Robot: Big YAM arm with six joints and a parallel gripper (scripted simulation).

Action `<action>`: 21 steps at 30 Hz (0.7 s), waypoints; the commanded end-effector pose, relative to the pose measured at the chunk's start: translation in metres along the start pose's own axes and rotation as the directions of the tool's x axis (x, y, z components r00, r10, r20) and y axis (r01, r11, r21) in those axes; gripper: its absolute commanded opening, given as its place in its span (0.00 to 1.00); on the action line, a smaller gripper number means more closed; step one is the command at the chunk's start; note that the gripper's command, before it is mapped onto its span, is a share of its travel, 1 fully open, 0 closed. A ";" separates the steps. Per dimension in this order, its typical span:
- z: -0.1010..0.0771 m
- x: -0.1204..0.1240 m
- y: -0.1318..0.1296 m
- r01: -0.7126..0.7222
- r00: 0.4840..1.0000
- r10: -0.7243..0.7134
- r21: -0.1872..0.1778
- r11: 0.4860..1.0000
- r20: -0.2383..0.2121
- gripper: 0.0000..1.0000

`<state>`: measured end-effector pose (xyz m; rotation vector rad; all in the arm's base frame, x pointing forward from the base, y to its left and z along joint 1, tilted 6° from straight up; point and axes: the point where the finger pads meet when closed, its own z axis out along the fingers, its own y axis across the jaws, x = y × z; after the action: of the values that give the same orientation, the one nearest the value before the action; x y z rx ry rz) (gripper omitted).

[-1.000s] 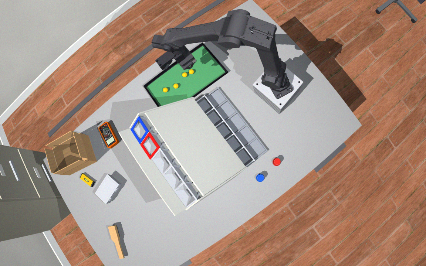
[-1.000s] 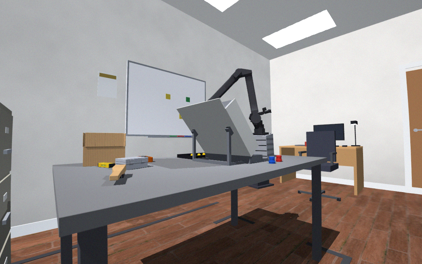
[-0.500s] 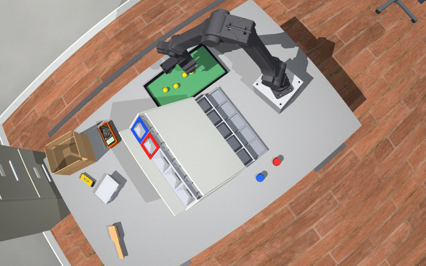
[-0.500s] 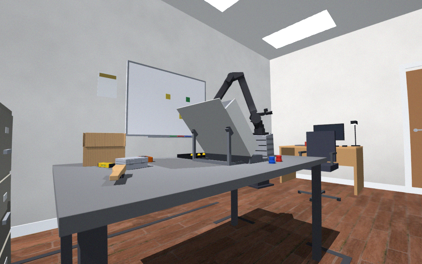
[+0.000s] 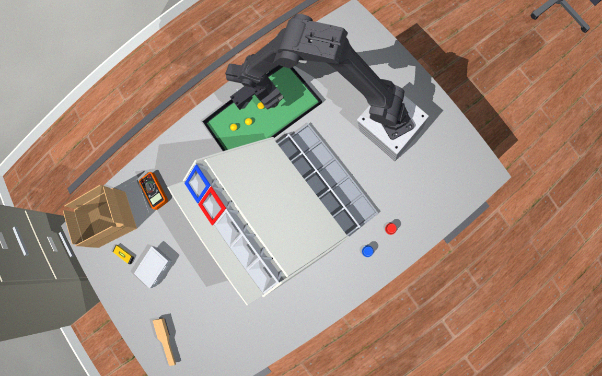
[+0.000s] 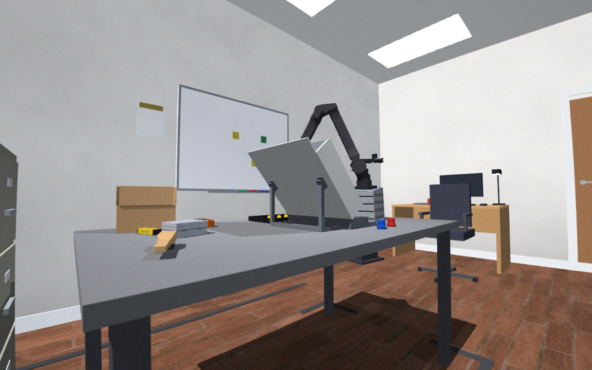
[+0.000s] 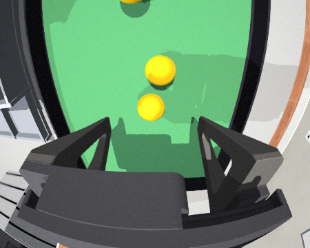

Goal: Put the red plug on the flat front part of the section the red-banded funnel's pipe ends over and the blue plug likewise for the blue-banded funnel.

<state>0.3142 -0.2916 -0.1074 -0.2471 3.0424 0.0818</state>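
My gripper [image 5: 257, 95] [image 7: 154, 122] is open and empty, low over the green marble tray [image 5: 277, 122] [image 7: 93, 69]. In the wrist view one yellow marble [image 7: 150, 107] lies just ahead of the fingertips, a second marble [image 7: 160, 69] is a little farther on, and a third marble [image 7: 131, 1] is at the top edge. From above, three marbles show, one of them [image 5: 261, 105] right by the fingers. The red plug [image 5: 390, 228] [image 6: 391, 222] and blue plug [image 5: 368, 250] [image 6: 381, 223] stand on the table near the sections [image 5: 326, 179]. The blue-banded funnel [image 5: 196, 183] and red-banded funnel [image 5: 211, 206] sit at the cover's [image 5: 275, 201] [image 6: 298, 179] high edge.
Plain funnels [image 5: 242, 247] continue the row past the red one. The arm's base [image 5: 392, 128] stands right of the tray. A cardboard box [image 5: 97, 214], multimeter [image 5: 153, 189], yellow level [image 5: 122, 252], white case [image 5: 152, 266] and wooden block [image 5: 165, 341] lie at the table's left.
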 end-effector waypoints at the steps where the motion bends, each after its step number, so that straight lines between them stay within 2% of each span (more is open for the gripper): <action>1: -0.004 -0.007 -0.002 -0.001 1.000 0.001 0.019 1.000 0.015 0.80; 5: -0.004 -0.007 -0.002 -0.001 1.000 0.001 0.021 1.000 0.017 0.80; 21: 0.022 -0.008 -0.002 -0.001 1.000 0.001 0.015 1.000 0.013 0.80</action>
<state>0.3200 -0.2955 -0.1191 -0.2452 3.0252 0.0495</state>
